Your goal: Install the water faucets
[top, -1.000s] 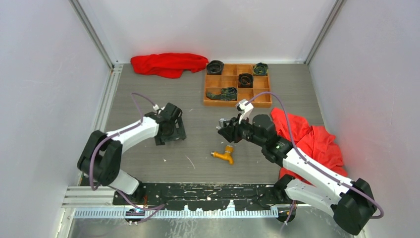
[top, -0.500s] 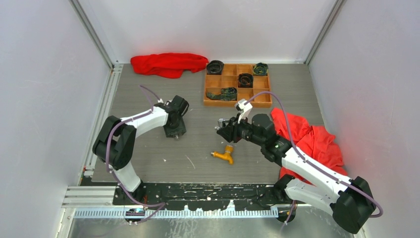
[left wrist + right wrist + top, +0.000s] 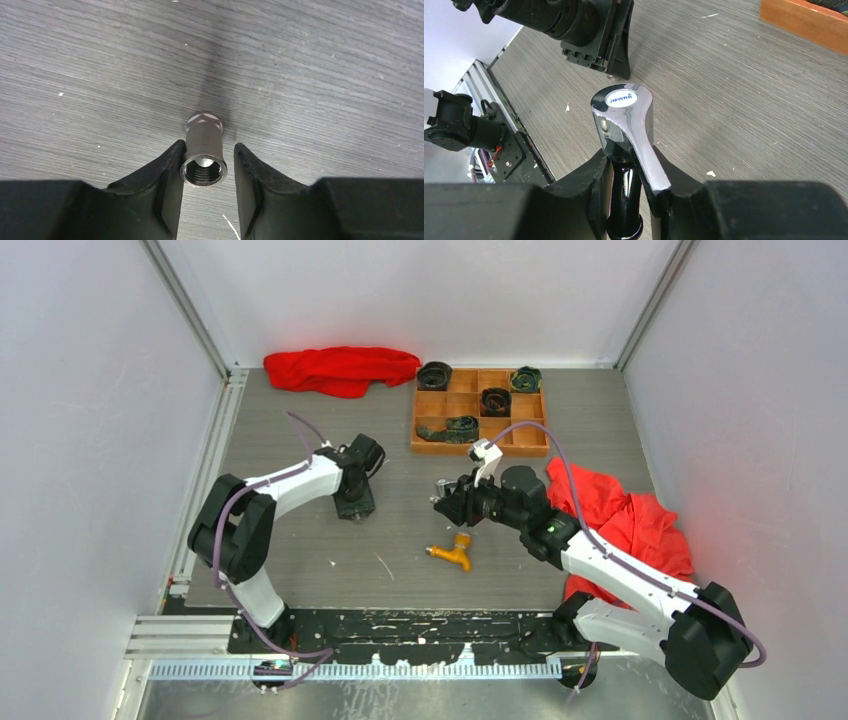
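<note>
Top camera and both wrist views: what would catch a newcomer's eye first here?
Red stands out first: a red cloth at the table's back left and a crumpled red cloth on the right, beneath the right arm. Next comes the chrome faucet with its blue badge, clamped in the right end effector, above the orange-yellow faucet lying mid-table. The left end effector straddles a threaded metal sleeve.

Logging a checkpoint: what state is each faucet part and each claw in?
left claw: open, straddling threaded sleeve.
threaded sleeve: on table, not yet clamped.
right claw: shut on silver faucet.
silver faucet: held above table.
orange faucet: lying loose on table.
</note>
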`<state>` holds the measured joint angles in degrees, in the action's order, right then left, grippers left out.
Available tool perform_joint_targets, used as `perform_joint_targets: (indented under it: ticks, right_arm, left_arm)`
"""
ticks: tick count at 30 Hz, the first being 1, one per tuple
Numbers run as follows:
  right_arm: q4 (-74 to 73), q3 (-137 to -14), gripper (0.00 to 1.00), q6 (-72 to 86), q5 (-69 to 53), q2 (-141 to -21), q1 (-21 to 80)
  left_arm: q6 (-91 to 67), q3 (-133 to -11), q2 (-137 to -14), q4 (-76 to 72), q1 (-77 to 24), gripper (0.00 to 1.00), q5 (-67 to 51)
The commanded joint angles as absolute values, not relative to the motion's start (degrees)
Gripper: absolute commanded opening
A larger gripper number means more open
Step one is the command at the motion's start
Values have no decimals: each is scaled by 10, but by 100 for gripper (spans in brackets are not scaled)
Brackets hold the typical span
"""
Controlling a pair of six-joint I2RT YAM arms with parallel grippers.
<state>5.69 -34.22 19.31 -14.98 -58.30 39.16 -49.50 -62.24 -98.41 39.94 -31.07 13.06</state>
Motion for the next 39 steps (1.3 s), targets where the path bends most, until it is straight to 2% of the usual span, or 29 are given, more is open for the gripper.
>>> perform_joint_targets:
  ticks: [1,7,8,13,14,18,26,30,34,39]
  right_arm:
    - [105,-372,0,197,-159,-579,392]
    - [99,-373,0,195,-159,-581,393]
    - [97,-374,0,194,-160,-582,393]
    - [83,-386,0,189,-172,-589,392]
    - [80,-389,0,186,-177,-591,393]
    - [68,-401,1,174,-195,-600,392]
    - [40,-429,0,151,-228,-614,392]
    - [62,-433,0,146,-264,-612,393]
    - [105,-447,1,146,-384,-582,394]
    - [135,-449,1,120,-376,-515,401]
  left_arm:
    - [-506,-638,-964,404,-316,37,152]
    - [-501,-639,-977,397,-316,33,140]
    - [-500,-639,-977,396,-316,30,139]
    - [-490,-636,-962,395,-316,2,134]
    - [-488,-636,-956,395,-316,0,133]
    - [-476,-632,-916,379,-310,0,90]
    - [-449,-550,-757,174,-266,0,-218]
    - [-429,-538,-692,184,-221,0,-323]
    - [-416,-500,-623,182,-141,0,-418]
    - [-415,-518,-591,197,-86,0,-560]
